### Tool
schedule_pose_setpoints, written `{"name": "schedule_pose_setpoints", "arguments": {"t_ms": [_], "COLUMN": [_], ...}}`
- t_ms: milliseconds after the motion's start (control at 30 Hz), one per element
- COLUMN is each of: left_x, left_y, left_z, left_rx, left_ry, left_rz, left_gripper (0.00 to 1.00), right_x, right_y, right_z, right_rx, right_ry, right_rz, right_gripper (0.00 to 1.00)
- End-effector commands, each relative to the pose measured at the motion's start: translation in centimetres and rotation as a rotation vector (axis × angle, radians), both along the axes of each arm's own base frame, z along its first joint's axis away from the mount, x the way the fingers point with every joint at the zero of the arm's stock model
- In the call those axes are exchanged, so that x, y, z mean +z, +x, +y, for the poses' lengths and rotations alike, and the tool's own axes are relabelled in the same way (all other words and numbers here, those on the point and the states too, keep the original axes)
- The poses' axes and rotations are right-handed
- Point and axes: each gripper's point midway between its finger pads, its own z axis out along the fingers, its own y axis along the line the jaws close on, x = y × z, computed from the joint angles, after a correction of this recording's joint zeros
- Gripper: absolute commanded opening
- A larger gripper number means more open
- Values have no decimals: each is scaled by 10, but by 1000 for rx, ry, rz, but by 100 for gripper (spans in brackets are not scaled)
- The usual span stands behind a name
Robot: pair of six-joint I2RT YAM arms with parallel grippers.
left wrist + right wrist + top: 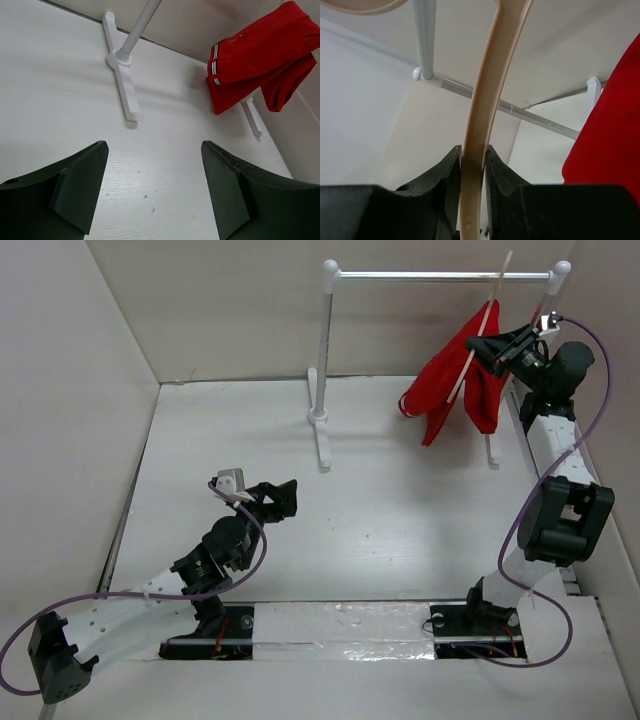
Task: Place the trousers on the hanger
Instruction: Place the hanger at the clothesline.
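The red trousers [455,380] hang draped over the pale beige hanger [480,335] at the far right, just under the rack's silver bar. They also show in the left wrist view [260,55] and at the right edge of the right wrist view [612,135]. My right gripper [490,350] is shut on the hanger's arm [485,115], which runs up between its fingers. My left gripper [285,495] is open and empty, well above the table at the near left; its fingers [80,185] are wide apart.
A white-posted rack with a silver bar [440,276] stands at the back; its left post and foot [320,430] are near the middle, also in the left wrist view [122,75]. White walls enclose the table on left, back and right.
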Motion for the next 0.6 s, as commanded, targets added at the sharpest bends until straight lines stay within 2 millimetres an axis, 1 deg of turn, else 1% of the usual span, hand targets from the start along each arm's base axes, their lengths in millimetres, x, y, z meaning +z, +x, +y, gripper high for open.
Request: {"name": "schedule_pose_setpoints", "arguments": {"t_ms": [0, 167, 333, 367, 433, 467, 567], "left_x": [13, 13, 14, 13, 14, 14, 13], "left_y": [2, 2, 1, 1, 1, 1, 2], "left_z": [3, 4, 5, 5, 5, 5, 5], "left_rx": [13, 18, 21, 19, 19, 22, 22], "left_ry": [-36, -36, -37, -38, -38, -39, -37], "left_rz": [-37, -37, -39, -39, -40, -41, -39], "left_gripper": [73, 73, 73, 73, 73, 73, 73], "right_x": [76, 63, 48, 41, 35, 30, 24], "right_y": [-19, -4, 0, 2, 4, 7, 9], "right_z": [-1, -6, -9, -15, -15, -21, -22], "right_rx": [-38, -46, -62, -74, -69, -78, -78], "right_ry": [-107, -91, -88, -85, -77, -73, -67], "right_rz": [-301, -265, -238, -223, -212, -203, -189], "right_gripper": [0, 0, 0, 0, 0, 0, 0]}}
